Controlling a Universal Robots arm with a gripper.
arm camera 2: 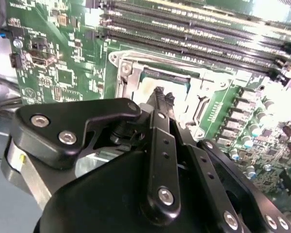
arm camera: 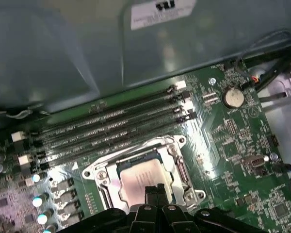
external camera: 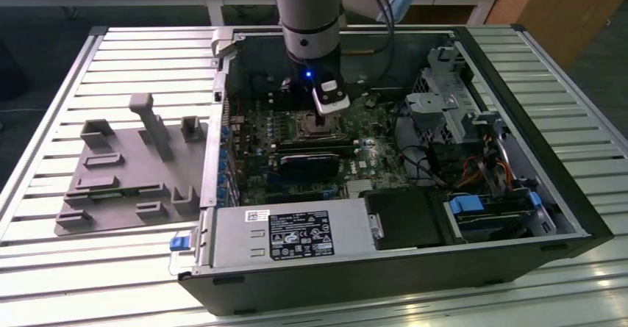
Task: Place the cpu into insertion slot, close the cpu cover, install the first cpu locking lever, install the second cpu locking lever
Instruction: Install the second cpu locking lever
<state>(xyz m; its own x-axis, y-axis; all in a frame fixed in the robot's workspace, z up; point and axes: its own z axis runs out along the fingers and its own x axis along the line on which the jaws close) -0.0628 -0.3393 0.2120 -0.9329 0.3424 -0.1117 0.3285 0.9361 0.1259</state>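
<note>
The cpu [arm camera: 138,178] lies flat in the socket on the green motherboard [arm camera: 223,141], its dull silvery top facing up. The cpu cover [arm camera: 103,175], a silvery metal frame, lies down around it. My gripper [arm camera: 155,190] hovers just over the near edge of the cpu with its two black fingertips pressed together and nothing between them. In the second wrist view the gripper [arm camera 2: 161,94] points down at the same socket frame [arm camera 2: 123,68]. In the exterior view the gripper [external camera: 329,121] reaches down into the open computer case [external camera: 393,283] above the socket. I cannot make out the locking levers clearly.
Black memory slots [arm camera: 111,126] run beside the socket, and a coin battery [arm camera: 233,97] sits further off. A black card [external camera: 306,167], the power supply [external camera: 284,235], the drive cage and cables [external camera: 461,121] crowd the case. A grey fixture [external camera: 128,173] lies outside it on the slatted table.
</note>
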